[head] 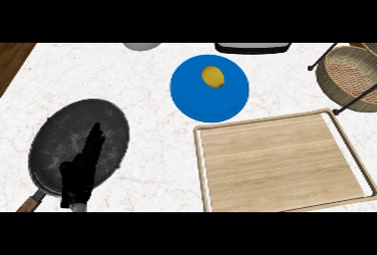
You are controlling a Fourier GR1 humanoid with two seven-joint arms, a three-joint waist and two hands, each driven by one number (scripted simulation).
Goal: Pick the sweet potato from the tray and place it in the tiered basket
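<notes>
My left hand (80,174) is down at 8 o'clock, fingers straight and held together, pointing up toward 12, holding nothing. It sits in front of a dark frying pan (63,134) whose wooden handle pokes off toward 7. The wooden tray (280,164) fills the 4 o'clock corner and all I see on it is bare board, so honestly I can't tell where the sweet potato is from here. The tiered basket (350,74) is up at 2 o'clock, just past the tray's far corner. Blue plate (213,109) near 12, with a small yellow fruit (213,76) lying on it, well apart from my hand.
</notes>
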